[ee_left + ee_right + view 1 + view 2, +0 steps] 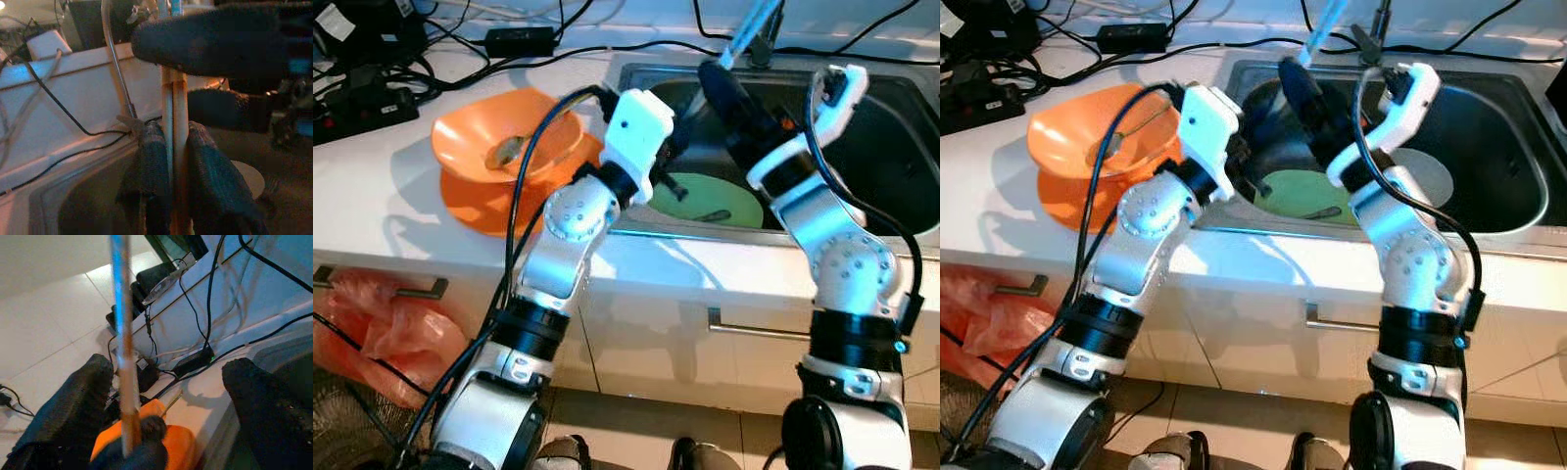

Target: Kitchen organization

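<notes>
Worktop: one white, smooth counter point(401, 220) with one stainless steel sink point(901, 108) set into it; white cabinet fronts with two bar handles below.
Orange bowls: two, glossy plastic, round; the upper bowl point(470, 137) sits tilted on the lower bowl point(475, 206), both on the counter just beside the sink's left rim.
Spoon: one metal spoon point(506, 150) lies inside the upper bowl.
Green plate: one round, flat plate point(734, 201) rests on the sink floor near the front wall, with one small dark utensil lying on it.
Chopsticks: one pair of straight wooden sticks point(175, 147), side by side; upper ends blue point(744, 34).
Left gripper: positioned over the sink's left rim point(175, 161); both black textured fingers closed against the chopsticks, one on each side.
Right gripper: raised over the sink's rear edge point(166, 391); fingers spread wide, the chopsticks passing between them beside one finger point(73, 401), the other finger well apart.
Cables: several black leads and one power adapter point(519, 39) along the counter's rear edge.
Bag: one crumpled pink plastic bag point(386, 338) hanging by the left cabinet handle.
</notes>
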{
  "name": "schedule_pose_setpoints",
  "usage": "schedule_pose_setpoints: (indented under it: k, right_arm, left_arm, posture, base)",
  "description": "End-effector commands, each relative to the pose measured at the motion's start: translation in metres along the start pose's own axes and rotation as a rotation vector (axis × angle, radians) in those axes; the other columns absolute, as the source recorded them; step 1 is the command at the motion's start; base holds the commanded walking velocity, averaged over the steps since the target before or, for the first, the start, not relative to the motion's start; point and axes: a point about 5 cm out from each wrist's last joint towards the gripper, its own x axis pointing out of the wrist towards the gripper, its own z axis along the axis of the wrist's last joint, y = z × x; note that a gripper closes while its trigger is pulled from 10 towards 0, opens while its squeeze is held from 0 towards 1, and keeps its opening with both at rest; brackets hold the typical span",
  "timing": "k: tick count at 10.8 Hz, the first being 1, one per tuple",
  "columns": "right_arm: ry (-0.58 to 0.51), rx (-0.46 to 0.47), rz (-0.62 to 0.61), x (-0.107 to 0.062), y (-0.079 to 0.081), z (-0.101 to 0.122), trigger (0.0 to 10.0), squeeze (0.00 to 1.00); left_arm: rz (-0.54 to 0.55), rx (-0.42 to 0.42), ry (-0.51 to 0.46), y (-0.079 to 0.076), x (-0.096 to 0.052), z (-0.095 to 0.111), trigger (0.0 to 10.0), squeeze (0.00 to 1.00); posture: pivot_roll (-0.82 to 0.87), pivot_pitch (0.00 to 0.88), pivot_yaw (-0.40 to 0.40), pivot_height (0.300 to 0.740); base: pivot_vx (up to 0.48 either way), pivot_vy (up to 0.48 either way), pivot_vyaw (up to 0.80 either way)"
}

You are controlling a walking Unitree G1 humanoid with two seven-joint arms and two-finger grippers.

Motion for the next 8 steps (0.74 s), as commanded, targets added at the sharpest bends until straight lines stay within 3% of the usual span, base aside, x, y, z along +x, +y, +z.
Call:
schedule_pose_setpoints:
  k: [1, 8]
  right_arm:
    - [-0.002, 0.001, 0.022, 0.003, 0.002, 0.0, 0.0, 0.0]
    - [-0.018, 0.021, -0.01, 0.005, -0.008, 0.0, 0.0, 0.0]
  left_arm:
    - [-0.015, 0.006, -0.018, -0.003, 0.001, 0.006, 0.0, 0.0]
    - [-0.024, -0.009, -0.011, -0.006, -0.001, 0.005, 0.0, 0.0]
  posture:
    - [0.08, 0.134, 0.018, 0.74]
    - [0.08, 0.127, 0.014, 0.74]
  base:
    - [0.0, 0.0, 0.0]
    - [0.0, 0.0, 0.0]
